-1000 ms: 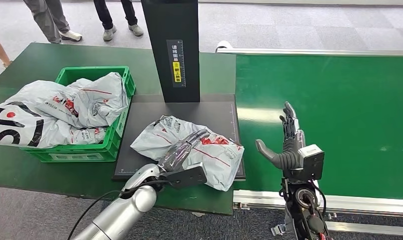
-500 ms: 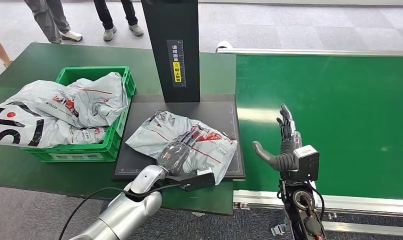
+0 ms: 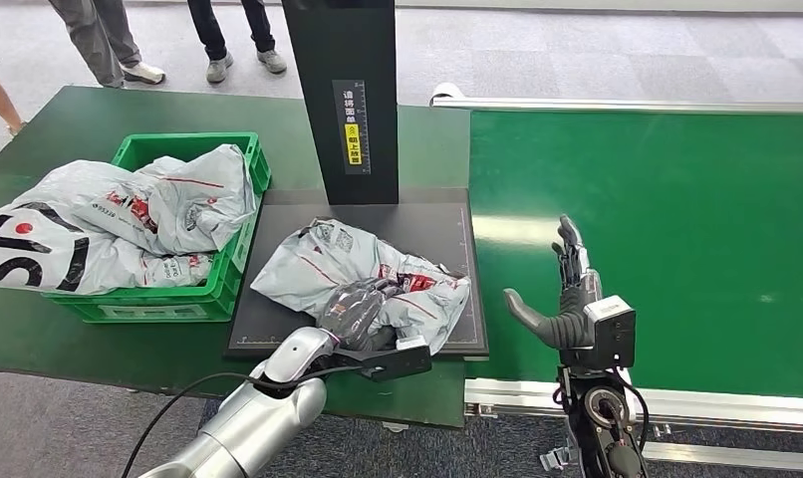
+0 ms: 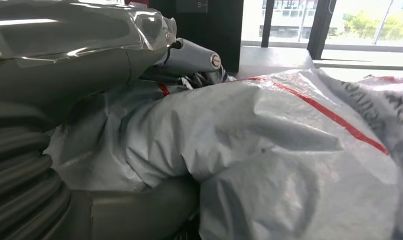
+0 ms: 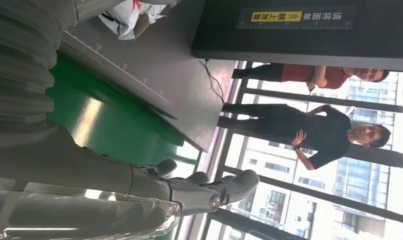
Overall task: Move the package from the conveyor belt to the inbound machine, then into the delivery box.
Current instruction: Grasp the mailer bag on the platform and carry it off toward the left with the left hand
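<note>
A crumpled grey-white package (image 3: pixel 378 274) with red print lies on the black platform (image 3: pixel 427 224) of the inbound machine. My left hand (image 3: pixel 353 311) grips its near edge: in the left wrist view the fingers (image 4: pixel 89 50) lie over the bag (image 4: pixel 289 150) and the thumb sits beneath it. My right hand (image 3: pixel 569 299) stands open and upright over the near left edge of the green conveyor belt (image 3: pixel 676 219), holding nothing. The right wrist view shows that hand (image 5: pixel 89 190) with its fingers spread and a corner of the package (image 5: pixel 134 12) beyond it.
A green delivery crate (image 3: pixel 183 139), heaped with several similar bags (image 3: pixel 129 214), stands left of the platform. The machine's black column (image 3: pixel 343 100) rises behind the package. People stand beyond the table (image 3: pixel 228 40). The table's front edge runs just under my left wrist.
My left hand's fingers have curled onto the package, which has bunched up and slid a little toward the far left. My right hand has sunk slightly.
</note>
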You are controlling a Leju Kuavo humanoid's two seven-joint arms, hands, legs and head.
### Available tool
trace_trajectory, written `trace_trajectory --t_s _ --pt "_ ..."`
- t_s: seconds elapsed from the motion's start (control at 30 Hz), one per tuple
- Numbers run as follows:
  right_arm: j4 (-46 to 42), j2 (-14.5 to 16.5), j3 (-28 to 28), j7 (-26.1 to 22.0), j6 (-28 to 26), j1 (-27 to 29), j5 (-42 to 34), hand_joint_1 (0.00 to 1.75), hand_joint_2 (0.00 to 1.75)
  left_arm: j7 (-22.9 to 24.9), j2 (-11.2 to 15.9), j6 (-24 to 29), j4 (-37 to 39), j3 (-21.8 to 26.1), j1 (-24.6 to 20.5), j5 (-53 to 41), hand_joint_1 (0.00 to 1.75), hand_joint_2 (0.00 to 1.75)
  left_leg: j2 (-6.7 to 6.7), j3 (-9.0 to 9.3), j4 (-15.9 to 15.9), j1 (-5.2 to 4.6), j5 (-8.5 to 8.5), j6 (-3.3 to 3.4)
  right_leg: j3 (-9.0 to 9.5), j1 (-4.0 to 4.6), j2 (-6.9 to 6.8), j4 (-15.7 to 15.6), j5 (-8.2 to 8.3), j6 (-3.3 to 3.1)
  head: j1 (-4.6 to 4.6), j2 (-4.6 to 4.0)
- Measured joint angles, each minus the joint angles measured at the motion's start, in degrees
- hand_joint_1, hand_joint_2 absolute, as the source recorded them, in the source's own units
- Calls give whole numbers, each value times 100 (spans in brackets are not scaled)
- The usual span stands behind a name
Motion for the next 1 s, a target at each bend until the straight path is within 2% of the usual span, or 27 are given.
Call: trace_trajectory --t_s 0.63,0.8,1.0 --pt "-70 39 -184 347 -39 131 -222 0 175 -275 -43 235 -57 183 71 247 175 175 1 -5 0 0 -2 1 -6 0 0 0 -2 0 0 0" --pt "-18 52 -340 735 -88 187 -635 0 175 -609 -39 648 -227 299 163 638 175 175 1 -13 0 0 -2 1 -13 0 0 0 -2 1 0 0" --pt "173 16 -385 834 -126 228 -873 0 175 -1253 26 1477 -817 439 269 1208 175 175 0 -19 0 0 -2 1 -18 0 0 0 -2 1 1 -1"
